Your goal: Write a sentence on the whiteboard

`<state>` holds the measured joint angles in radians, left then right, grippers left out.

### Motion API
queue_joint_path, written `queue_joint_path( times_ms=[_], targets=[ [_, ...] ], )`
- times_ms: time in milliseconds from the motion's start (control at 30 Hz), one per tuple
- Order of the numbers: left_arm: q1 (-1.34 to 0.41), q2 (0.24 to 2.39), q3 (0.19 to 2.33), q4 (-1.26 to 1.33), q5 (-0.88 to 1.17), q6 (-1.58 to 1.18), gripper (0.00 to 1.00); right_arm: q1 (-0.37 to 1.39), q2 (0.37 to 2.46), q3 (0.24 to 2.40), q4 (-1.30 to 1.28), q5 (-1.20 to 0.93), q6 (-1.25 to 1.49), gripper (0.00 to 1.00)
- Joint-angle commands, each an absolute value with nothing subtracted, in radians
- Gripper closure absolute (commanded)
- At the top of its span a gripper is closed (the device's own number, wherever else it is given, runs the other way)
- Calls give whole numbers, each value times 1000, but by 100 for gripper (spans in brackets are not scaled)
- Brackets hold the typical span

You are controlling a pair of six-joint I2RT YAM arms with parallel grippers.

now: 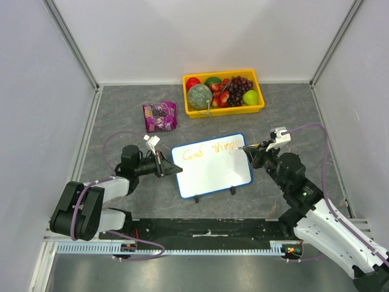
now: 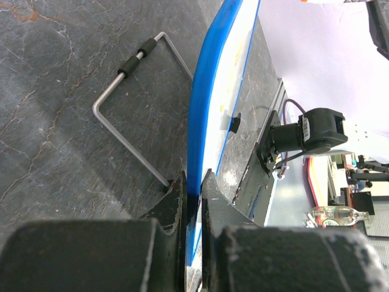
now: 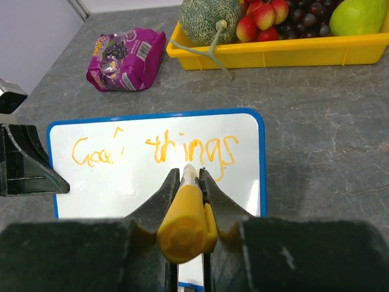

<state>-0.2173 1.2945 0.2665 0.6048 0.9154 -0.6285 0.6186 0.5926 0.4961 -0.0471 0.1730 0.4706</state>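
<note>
Item: the whiteboard point(image 1: 211, 165), white face with a thin blue rim and rounded corners, standing propped up at a tilt mid-bench between the two arms, slightly skewed, with two small black feet along its near edge. Marking: the sentence point(image 1: 213, 150), thin orange cursive in a single line along the far edge, reading "Good things"; the lower part of the face is blank. Fitting: a bent wire stand point(image 2: 130, 103) with two black sleeves, visible from the left wrist on the back side of the board, against the bench point(image 1: 292, 109). Left gripper point(image 1: 175, 169): pinched tight on the left edge of the whiteboard, the blue rim running between its fingers. Right gripper point(image 3: 188, 177): clamped on a yellow-bodied marker point(image 3: 185, 225), tip pointing forward over the board just beneath the word "things"; whether the tip touches the surface cannot be told. Other contents: a yellow tray point(image 1: 223, 112) at the far side of the bench, well apart from the board, holding a netted melon point(image 1: 199, 96), dark grapes point(image 1: 241, 85), red fruit and a green fruit; a purple snack packet point(image 1: 159, 116) on the bench to the left of the tray, beyond the board's far-left corner. Surface: grey, stone-patterned.
</note>
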Motion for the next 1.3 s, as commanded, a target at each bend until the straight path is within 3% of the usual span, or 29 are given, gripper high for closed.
queue_joint_path(
  times_ms=[0, 300, 1000, 1267],
  targets=[
    [-207, 1325, 261, 538, 761, -578, 98, 621, 623, 514, -18, 138, 456, 100],
    [-207, 1333, 261, 545, 764, -580, 98, 669, 719, 545, 78, 107, 468, 100],
    [-207, 1330, 261, 543, 767, -580, 98, 1014, 965, 575, 296, 232, 509, 100],
    [-206, 1336, 264, 543, 770, -581, 98, 1074, 957, 574, 307, 279, 506, 100]
  ],
)
